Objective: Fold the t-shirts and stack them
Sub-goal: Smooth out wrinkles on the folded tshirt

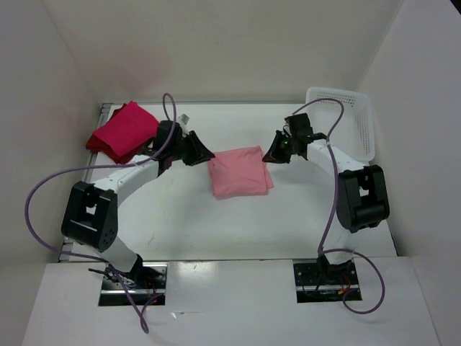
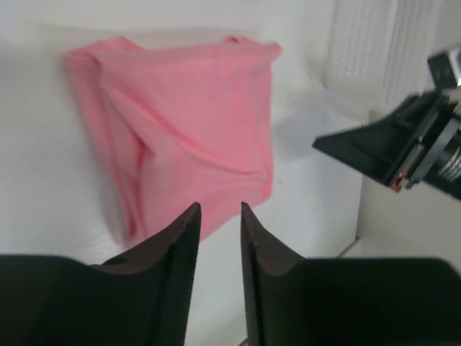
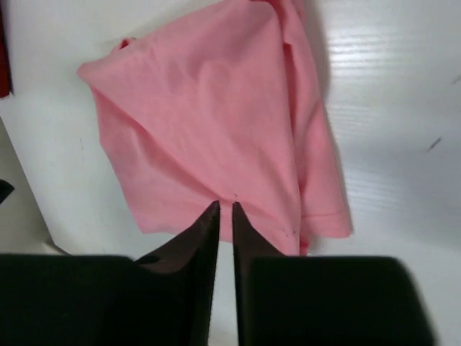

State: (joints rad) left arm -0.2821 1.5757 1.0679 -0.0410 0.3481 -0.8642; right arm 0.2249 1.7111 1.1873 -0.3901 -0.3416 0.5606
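- Folding judged done: pink shirt (image 1: 241, 171) mid-desk; left fingers (image 2: 184, 238), right fingers (image 3: 205, 245) held slightly apart, empty.
- Next: to be gripped, stacked on red shirts (image 1: 124, 132), far-left corner.

One t-shirt (image 1: 240, 173) lies between left claw (image 1: 207, 153) and right claw (image 1: 271, 153).

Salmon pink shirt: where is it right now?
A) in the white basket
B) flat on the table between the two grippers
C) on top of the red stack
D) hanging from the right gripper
B: the salmon pink shirt lies folded on the table, with the left gripper and the right gripper on either side, neither holding it.
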